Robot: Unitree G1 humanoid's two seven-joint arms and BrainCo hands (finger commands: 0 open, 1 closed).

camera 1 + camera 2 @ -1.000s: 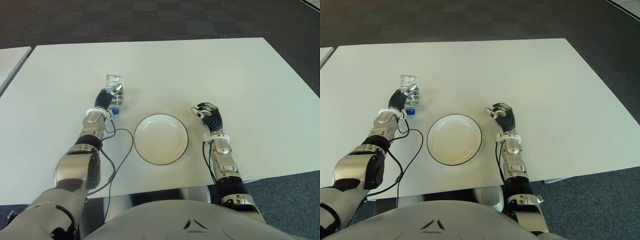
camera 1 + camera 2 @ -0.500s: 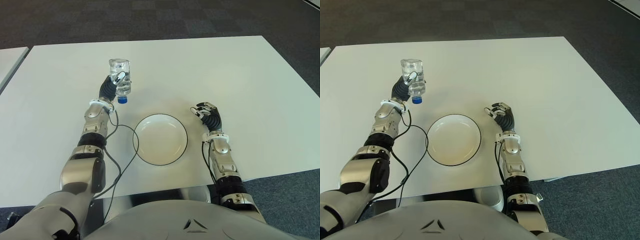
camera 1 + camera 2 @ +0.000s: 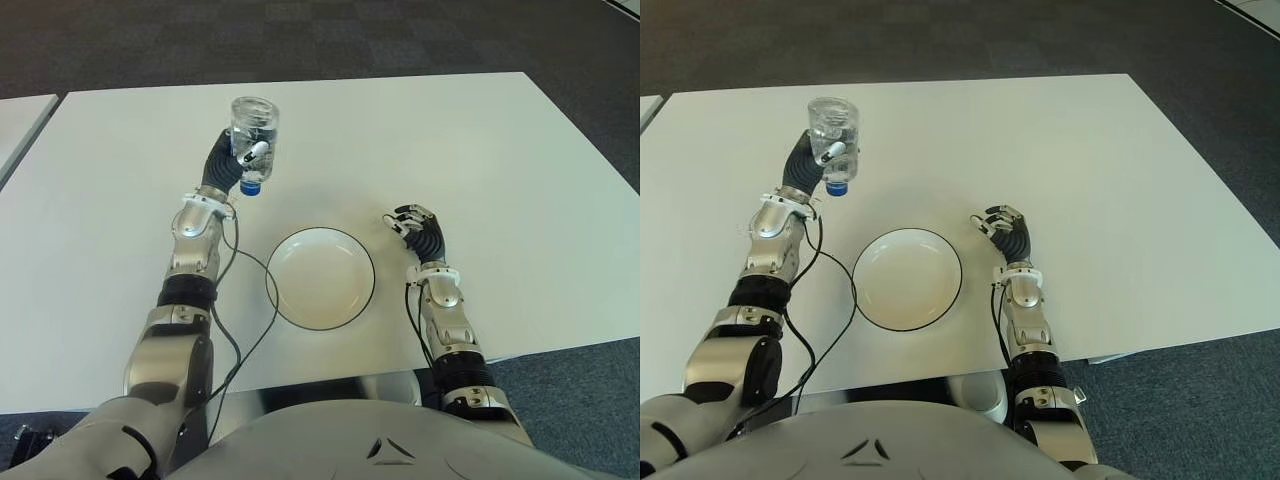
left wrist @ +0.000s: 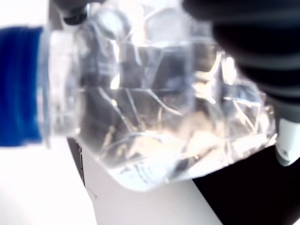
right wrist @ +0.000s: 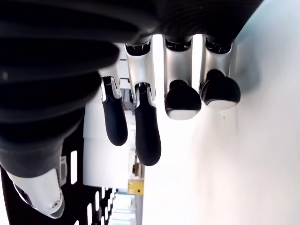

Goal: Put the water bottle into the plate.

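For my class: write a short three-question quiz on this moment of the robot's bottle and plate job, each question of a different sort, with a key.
1. True or false: the bottle lies in the plate.
2. Which hand holds the bottle? A. the left hand B. the right hand C. neither
3. Fill in: the bottle's blue cap points ____ the plate.

Key
1. False. It is held above the table, on the plate's left and farther from the robot.
2. A. The right hand shows right of the plate and holds nothing.
3. Toward.
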